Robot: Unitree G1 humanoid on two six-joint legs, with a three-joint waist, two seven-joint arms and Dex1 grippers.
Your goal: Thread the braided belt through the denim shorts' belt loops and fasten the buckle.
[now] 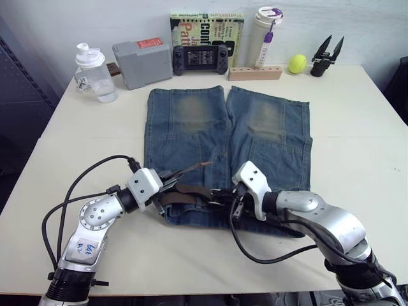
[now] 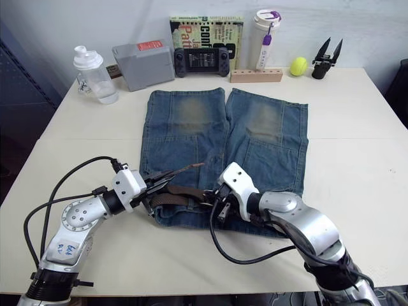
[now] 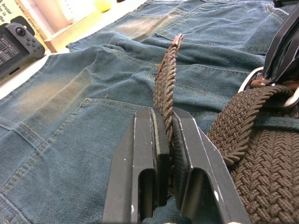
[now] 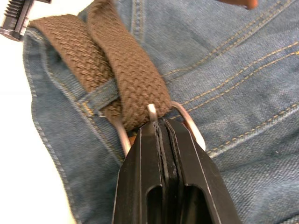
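Observation:
The denim shorts lie flat on the table, waistband toward me and legs pointing away. The braided belt runs along the waistband and passes under a belt loop. My left gripper is shut on the belt's free end. That end rises past the fingers to its leather tip, held above the denim. My right gripper is shut on the silver buckle at the middle of the waistband. A loop of strap passes through the buckle's frame. The two grippers sit close together.
Along the table's far edge stand a clear bottle, a grey box, a game console, a book, a wooden block, a white tumbler, a yellow ball and a black spare gripper.

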